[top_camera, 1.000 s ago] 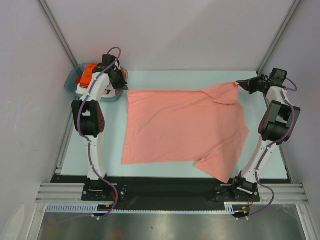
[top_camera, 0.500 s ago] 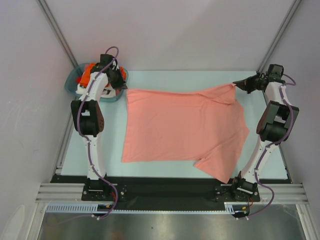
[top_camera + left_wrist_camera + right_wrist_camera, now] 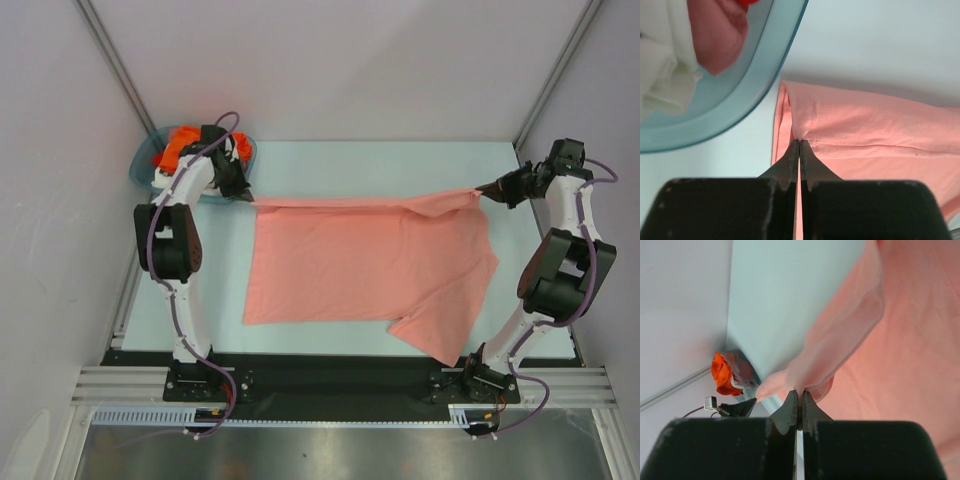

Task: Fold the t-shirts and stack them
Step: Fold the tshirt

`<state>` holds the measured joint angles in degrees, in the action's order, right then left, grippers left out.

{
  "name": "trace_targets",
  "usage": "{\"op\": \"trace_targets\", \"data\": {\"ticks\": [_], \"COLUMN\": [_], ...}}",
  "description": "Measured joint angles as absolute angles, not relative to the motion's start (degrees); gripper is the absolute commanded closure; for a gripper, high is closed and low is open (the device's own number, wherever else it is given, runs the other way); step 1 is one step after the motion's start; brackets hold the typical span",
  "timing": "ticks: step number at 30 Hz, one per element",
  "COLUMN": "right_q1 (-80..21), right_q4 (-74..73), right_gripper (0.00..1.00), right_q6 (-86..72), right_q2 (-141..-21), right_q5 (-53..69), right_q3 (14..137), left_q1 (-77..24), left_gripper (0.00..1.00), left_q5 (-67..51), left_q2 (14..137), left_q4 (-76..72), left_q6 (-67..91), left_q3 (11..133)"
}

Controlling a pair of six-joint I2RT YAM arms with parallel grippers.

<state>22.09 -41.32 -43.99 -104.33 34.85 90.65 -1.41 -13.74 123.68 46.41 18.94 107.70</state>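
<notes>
A salmon-pink t-shirt (image 3: 370, 265) lies spread over the middle of the table, its far edge pulled into a taut straight line. My left gripper (image 3: 248, 200) is shut on the shirt's far left corner (image 3: 805, 135), right beside the basket. Over at the far right, my right gripper (image 3: 482, 190) is shut on the opposite far corner (image 3: 810, 375), which is lifted off the table. One sleeve (image 3: 435, 335) hangs toward the near edge. An orange t-shirt (image 3: 178, 145) and a white one (image 3: 665, 75) sit in the basket.
A teal plastic basket (image 3: 140, 168) stands at the far left corner, its rim (image 3: 755, 95) close to my left gripper. Grey walls and metal frame posts close in the table on three sides. A black rail (image 3: 330, 372) runs along the near edge.
Both grippers moved toward the near side. The shirt's far edge went from slack to stretched straight between them. The right gripper turned a little.
</notes>
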Motion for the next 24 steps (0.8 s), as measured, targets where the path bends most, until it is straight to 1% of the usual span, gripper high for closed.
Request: {"op": "trace_targets", "data": {"ticks": [9, 16, 24], "right_q1": [23.1, 24.3, 24.7], "right_q4": [-45.3, -47.9, -47.5], "right_gripper": [1.0, 1.0, 1.0], "right_q6": [-39.9, -37.4, -37.2], "right_q2": [-103.2, -100.2, -98.7], "right_q5": [32.8, 31.8, 31.6], "right_q3": [84.1, 81.2, 78.2], "left_q1": [-1.4, -1.4, -1.8], "left_gripper": [1.0, 1.0, 1.0], "left_q5": [-13.6, -13.5, -13.5], "left_q2": [117.5, 115.2, 113.1], "left_q4": [47.2, 47.4, 47.4], "left_q6": [18.7, 17.9, 17.9], "left_q3": [98.0, 92.9, 88.2]}}
